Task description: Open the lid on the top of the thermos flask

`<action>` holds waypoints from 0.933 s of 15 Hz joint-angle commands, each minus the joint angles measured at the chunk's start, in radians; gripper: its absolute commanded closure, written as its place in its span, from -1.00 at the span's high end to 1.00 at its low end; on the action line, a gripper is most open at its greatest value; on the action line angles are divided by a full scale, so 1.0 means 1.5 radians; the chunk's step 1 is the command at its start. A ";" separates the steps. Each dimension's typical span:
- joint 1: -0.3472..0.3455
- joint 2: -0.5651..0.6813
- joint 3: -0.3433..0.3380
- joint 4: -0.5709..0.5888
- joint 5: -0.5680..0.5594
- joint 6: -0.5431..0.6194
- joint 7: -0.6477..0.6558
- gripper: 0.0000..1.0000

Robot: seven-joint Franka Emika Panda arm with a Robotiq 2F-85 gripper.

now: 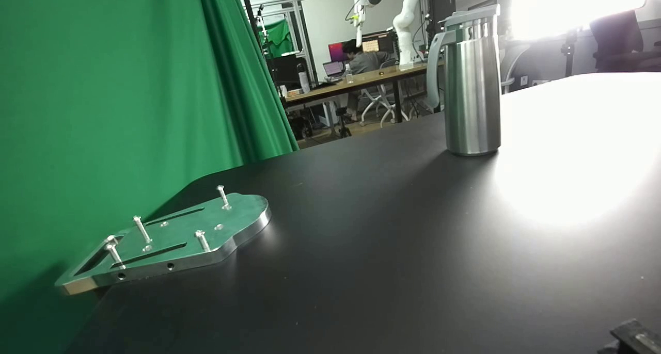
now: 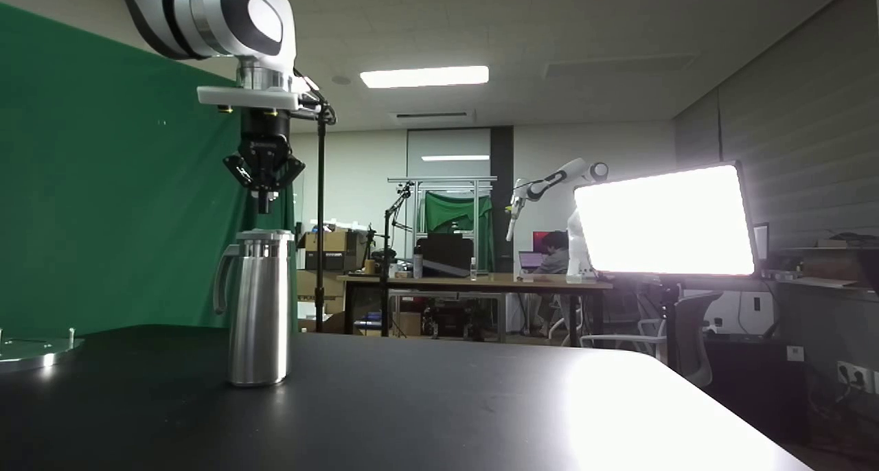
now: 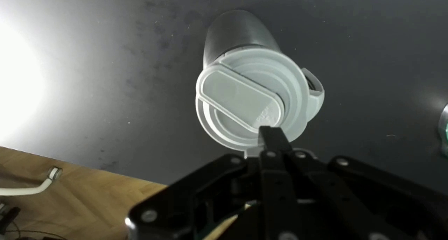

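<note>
The thermos flask (image 1: 472, 98) is a brushed steel cylinder standing upright on the black table in both exterior views (image 2: 259, 313). Its grey lid (image 2: 264, 235) sits on top and looks closed. In the wrist view the lid (image 3: 241, 96) is seen from above, with a long raised tab running across it and faint markings at the tab's end near my fingertips. The flask's body (image 3: 241, 33) shows behind it. My gripper (image 2: 264, 203) is shut and empty, pointing down just above the lid with a small gap. In the wrist view my fingertips (image 3: 274, 133) cover part of the lid's rim.
The flask's grey handle (image 2: 221, 282) sticks out at its side. A green plate with upright pegs (image 1: 206, 225) lies at the table's edge by a green curtain (image 1: 129, 85). A bright light panel (image 2: 663, 220) glares on the table (image 2: 446, 402). A dark object (image 1: 638, 338) shows in a corner.
</note>
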 commanded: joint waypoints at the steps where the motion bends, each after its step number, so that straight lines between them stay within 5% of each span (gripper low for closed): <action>1: -0.002 0.022 0.005 0.013 0.019 -0.003 -0.009 -1.00; 14: -0.004 0.054 0.010 0.006 0.011 0.017 0.000 -1.00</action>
